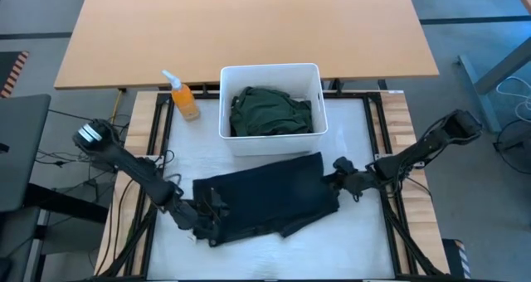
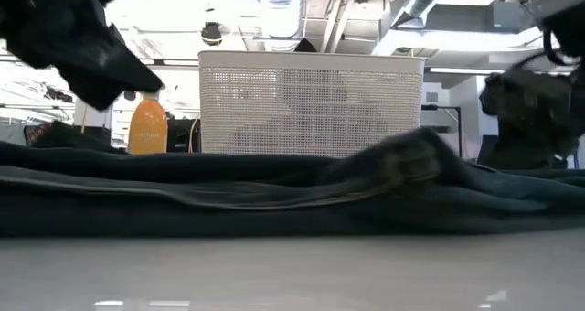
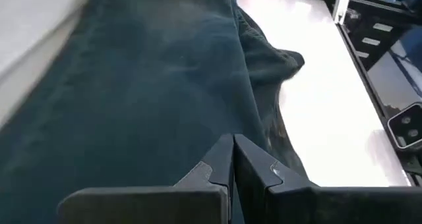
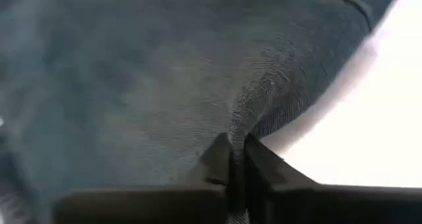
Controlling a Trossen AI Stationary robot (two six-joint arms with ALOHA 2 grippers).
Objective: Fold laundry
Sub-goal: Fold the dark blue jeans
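Observation:
A black garment [image 1: 265, 195] lies spread across the white table top, rumpled along its near edge. It also fills the left wrist view [image 3: 145, 105] and the right wrist view [image 4: 132, 85]. My left gripper [image 1: 202, 211] is at the garment's left end, shut, its fingertips [image 3: 232, 148] well above the cloth. My right gripper [image 1: 332, 179] is at the garment's right end, shut on the cloth [image 4: 237, 141]. A dark green garment [image 1: 270, 112] lies bunched inside the white bin [image 1: 270, 66]. My left gripper's shut fingers lie over the left end of the black garment [image 3: 217, 118]; they do not touch it. My right gripper pinches a small raised ridge of cloth [image 4: 249, 115] between its two fingers, near the garment's right edge. The fingers slant down from the table's right side. The rest of the garment lies on the table.
The white bin [image 2: 311, 101] stands just beyond the garment, at the middle of the table's far side. An orange bottle [image 1: 184, 99] stands to the left of the bin. A wooden table [image 1: 249, 25] lies beyond. Bare white surface [image 1: 274, 253] shows along the near edge.

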